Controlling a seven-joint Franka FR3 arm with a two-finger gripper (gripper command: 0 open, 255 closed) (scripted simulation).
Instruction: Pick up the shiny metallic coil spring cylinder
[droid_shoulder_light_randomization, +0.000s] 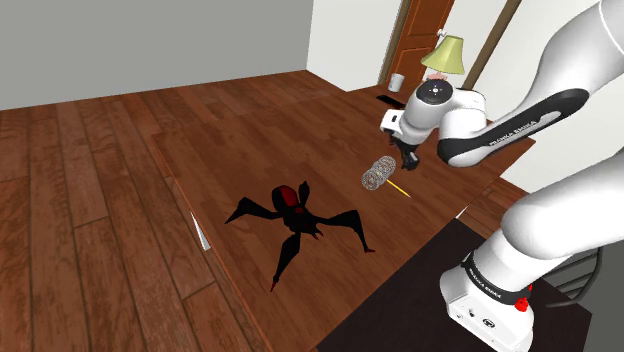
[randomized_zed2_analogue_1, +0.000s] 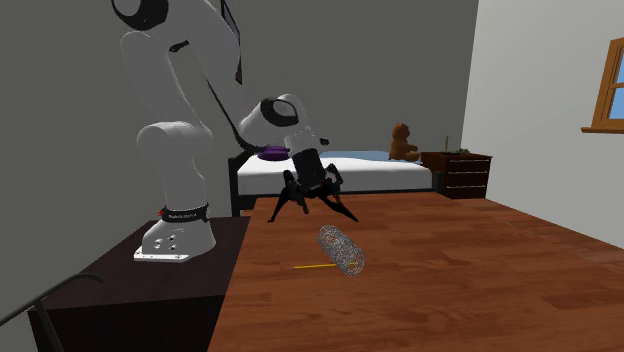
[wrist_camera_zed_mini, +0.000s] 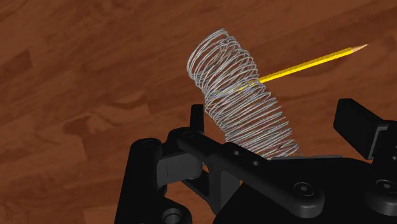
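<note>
Wire coil spring (wrist_camera_zed_mini: 242, 89) lies on the wood surface (wrist_camera_zed_mini: 83, 95) under the tool (wrist_camera_zed_mini: 272, 113), whose fingers are spread apart and not touching it. Yellow pencil (wrist_camera_zed_mini: 312, 62) right alongside. Arm lettering reads "FRANKA EMIKA".

Soft even light, shoulder view bright, second exterior view dimmer (wall (randomized_zed2_analogue_1: 60, 120) shaded)

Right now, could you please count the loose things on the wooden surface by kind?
Spring: 1
Pencil: 1
Spider: 1
Total: 3
</note>
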